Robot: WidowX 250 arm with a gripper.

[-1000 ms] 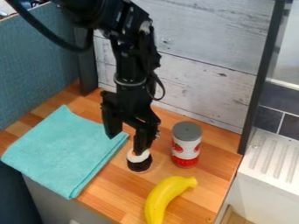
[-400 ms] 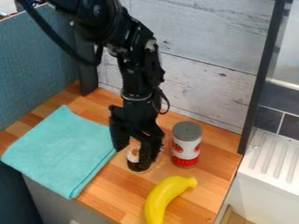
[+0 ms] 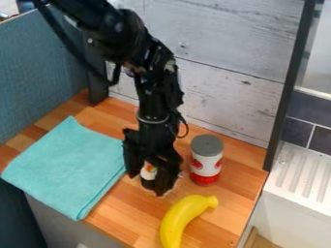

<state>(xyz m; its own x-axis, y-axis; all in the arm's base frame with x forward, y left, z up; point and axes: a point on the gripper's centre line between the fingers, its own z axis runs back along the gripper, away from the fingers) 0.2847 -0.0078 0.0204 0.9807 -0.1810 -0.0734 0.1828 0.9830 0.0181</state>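
The black robot gripper (image 3: 146,185) is down low, around a small round black-and-white pot with a bit of orange on it (image 3: 148,173). The pot is on the brown wood counter (image 3: 219,206). The gripper hides a lot of the pot, so I cannot tell if it is squeezing it or has let it go. A soft, folded blue-green cloth (image 3: 67,164) is on one side. A red-and-white can with a grey top (image 3: 207,162) stands on the other side. The yellow banana (image 3: 179,218) is cut off at the bottom edge.
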